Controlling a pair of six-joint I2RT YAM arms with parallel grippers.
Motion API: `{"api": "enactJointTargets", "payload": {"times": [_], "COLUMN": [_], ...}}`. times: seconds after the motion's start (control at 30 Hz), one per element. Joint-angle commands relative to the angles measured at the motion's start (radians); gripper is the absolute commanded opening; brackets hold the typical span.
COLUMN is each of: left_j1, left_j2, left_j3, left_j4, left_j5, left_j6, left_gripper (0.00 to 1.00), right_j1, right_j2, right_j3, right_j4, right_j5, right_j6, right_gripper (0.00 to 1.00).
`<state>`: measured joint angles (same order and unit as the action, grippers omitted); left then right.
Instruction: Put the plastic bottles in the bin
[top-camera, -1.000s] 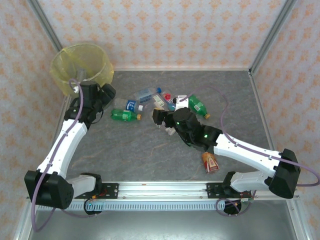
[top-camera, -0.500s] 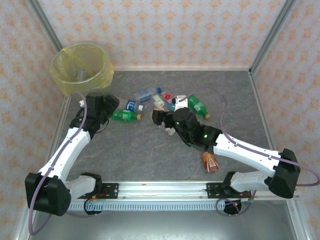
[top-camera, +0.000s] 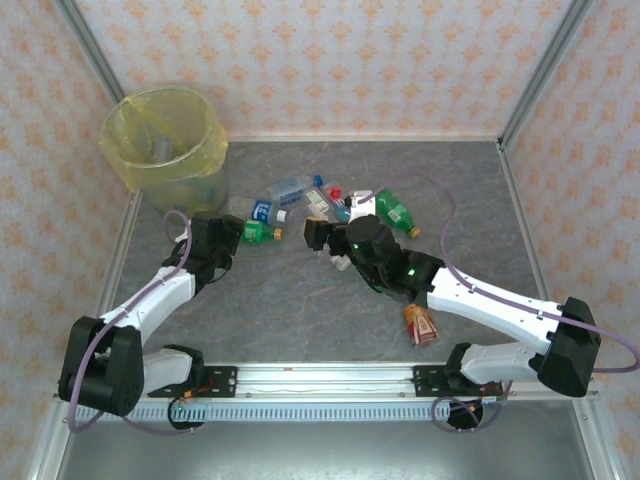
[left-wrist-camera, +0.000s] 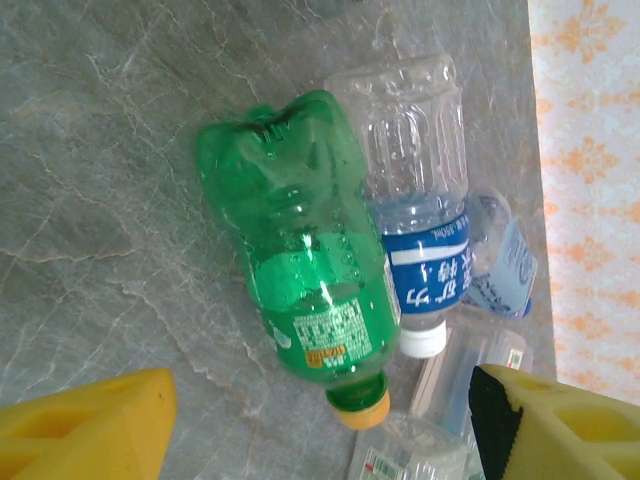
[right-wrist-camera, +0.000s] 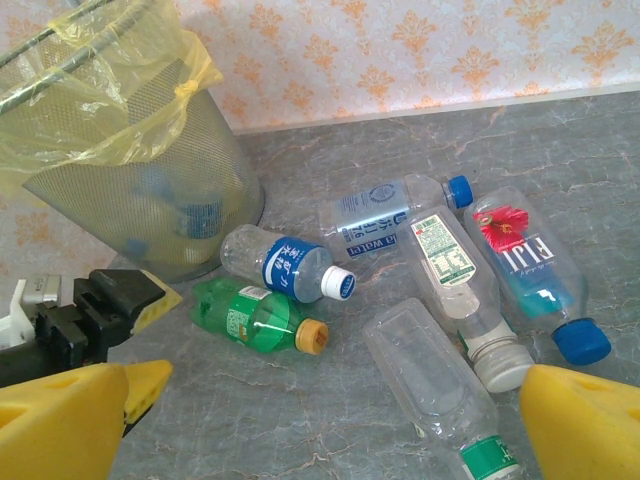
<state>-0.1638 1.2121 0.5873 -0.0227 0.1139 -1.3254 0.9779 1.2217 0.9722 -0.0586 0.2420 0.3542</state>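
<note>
DROP ZONE: A round mesh bin (top-camera: 192, 168), lined with a translucent yellow plastic bag (right-wrist-camera: 100, 90), stands at the 10 o'clock corner of the grey marbled table (top-camera: 290, 300). Bluish bottle shapes show dimly through its wall in the right wrist view, too blurred to count.

At 5 o'clock of the bin the left gripper (top-camera: 237, 234) is spread wide. A dented green plastic bottle with a yellow cap (left-wrist-camera: 310, 270) lies on the table between its yellow finger pads (left-wrist-camera: 90, 430), touching neither. A clear bottle with a blue label and white cap (left-wrist-camera: 420, 220) lies against the green one, at its 12 o'clock in the top view.

Near the table's centre the right gripper (top-camera: 318, 238) is also spread apart and holds nothing. Four more clear plastic bottles (right-wrist-camera: 455, 290) lie jumbled around it, mostly at its 12 o'clock. A second green bottle (top-camera: 395, 213) lies at 3 o'clock of that heap. An orange-red bottle (top-camera: 421, 323) lies apart at 5 o'clock, beside the right arm.
</note>
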Motion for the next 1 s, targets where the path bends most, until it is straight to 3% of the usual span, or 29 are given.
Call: {"api": "enactJointTargets", "payload": {"times": [0.0, 0.23, 0.97], "left_j1": [-0.006, -0.004, 0.039], "left_j2": [0.03, 0.152, 0.374], "left_j3": [-0.03, -0.06, 0.063], "left_j4": [0.162, 0.322, 0.326], "left_j5": [-0.049, -0.043, -0.04], "left_j6": [-0.075, -0.133, -0.059], "left_gripper": [0.78, 0.78, 0.76], "right_j1": [-0.005, -0.005, -0.005], "right_j2": [-0.027, -0.022, 0.014], "right_j3": [-0.007, 0.002, 0.022], "right_j4": [0.002, -0.009, -0.023], "right_j5": [0.011, 0.016, 0.031], "right_j6": [-0.015, -0.025, -0.045], "right_gripper": [1.0, 1.0, 1.0]}}
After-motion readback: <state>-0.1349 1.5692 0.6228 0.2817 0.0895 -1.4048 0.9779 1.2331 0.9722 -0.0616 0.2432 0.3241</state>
